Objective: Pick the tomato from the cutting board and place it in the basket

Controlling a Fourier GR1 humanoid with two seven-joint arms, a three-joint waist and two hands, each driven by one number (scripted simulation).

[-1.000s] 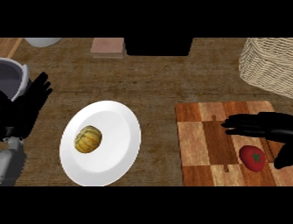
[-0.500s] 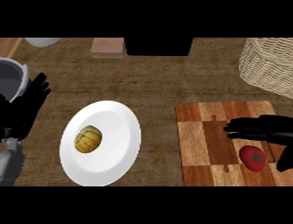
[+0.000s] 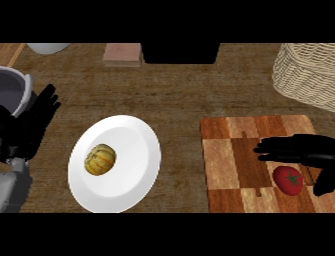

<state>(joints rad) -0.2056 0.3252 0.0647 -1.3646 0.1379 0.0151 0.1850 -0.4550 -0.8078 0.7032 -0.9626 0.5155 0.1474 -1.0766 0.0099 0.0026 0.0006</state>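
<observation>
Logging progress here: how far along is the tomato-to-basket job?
Nothing is done: the tomato lies on the cutting board. In hand: the right hand hovers over it, fingers open. Left: grasp, lift, place in the basket. The left hand rests open.

Your right hand (image 3: 310,152) comes in from the right edge, palm down, fingers (image 3: 273,148) spread and pointing left, thumb (image 3: 325,181) hanging down, nothing gripped. Left hand (image 3: 24,127) rests at left edge, fingers up, open, forearm below it.
</observation>
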